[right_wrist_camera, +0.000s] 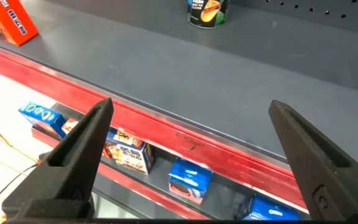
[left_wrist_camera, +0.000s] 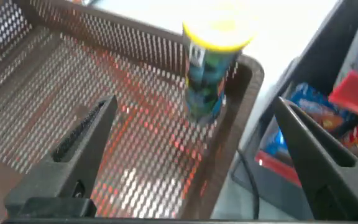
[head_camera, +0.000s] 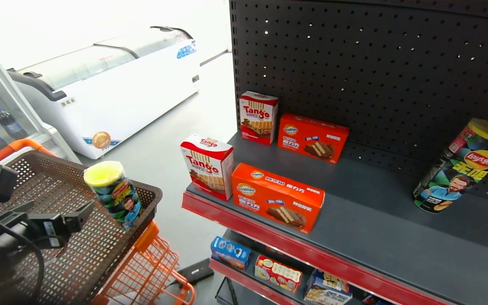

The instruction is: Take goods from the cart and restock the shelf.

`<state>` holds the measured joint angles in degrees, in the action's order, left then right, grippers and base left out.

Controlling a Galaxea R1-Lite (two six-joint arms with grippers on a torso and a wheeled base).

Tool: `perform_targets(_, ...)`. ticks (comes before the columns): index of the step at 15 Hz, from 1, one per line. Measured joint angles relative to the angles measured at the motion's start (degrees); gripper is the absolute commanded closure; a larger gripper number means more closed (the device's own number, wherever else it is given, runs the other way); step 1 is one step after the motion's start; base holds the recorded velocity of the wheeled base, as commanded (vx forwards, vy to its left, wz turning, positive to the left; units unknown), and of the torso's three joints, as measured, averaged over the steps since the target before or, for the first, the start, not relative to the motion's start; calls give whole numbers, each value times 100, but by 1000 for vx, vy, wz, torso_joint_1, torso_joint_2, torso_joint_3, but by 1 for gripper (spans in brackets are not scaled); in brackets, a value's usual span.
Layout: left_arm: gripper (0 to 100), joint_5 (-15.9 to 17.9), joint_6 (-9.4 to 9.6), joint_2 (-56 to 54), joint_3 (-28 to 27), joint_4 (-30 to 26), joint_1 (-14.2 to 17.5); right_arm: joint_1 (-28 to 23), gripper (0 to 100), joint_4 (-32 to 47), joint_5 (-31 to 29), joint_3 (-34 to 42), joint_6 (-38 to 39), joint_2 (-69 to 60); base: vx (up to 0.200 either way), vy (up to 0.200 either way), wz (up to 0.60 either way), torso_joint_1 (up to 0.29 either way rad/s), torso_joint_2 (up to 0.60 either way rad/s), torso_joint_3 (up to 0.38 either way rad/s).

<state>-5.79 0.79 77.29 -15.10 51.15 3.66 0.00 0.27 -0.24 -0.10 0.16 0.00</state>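
A chips can point(head_camera: 115, 194) with a yellow lid stands in the brown mesh cart basket point(head_camera: 49, 186), in the corner nearest the shelf. My left gripper point(head_camera: 81, 216) hangs over the basket just short of the can, open and holding nothing. In the left wrist view the can point(left_wrist_camera: 211, 68) sits ahead of the open left gripper point(left_wrist_camera: 196, 106). A second chips can point(head_camera: 464, 167) stands on the grey shelf point(head_camera: 379, 220) at the right. My right gripper point(right_wrist_camera: 191, 107) is open and empty over the shelf's red front edge point(right_wrist_camera: 185, 134), with that can's base point(right_wrist_camera: 207, 12) farther back.
On the shelf's left part stand two red-and-white wafer boxes point(head_camera: 208, 165) point(head_camera: 258, 117) and two orange boxes point(head_camera: 278, 197) point(head_camera: 313, 137). A black pegboard point(head_camera: 375, 67) backs the shelf. Lower shelves hold small boxes point(head_camera: 277, 272). A white chest freezer point(head_camera: 108, 89) stands behind the cart.
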Motion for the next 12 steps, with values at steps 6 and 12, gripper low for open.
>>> perform_targets(6, 0, 486, 11, 2499, 310, 3408, 22, 0, 0, 0, 2, 0, 2, 0, 0, 0, 0, 0, 0, 0)
perform_targets(12, 0, 622, 11, 4007, -529, 3871, 15, 0, 0, 0, 2, 0, 0, 0, 0, 0, 0, 0, 0, 0)
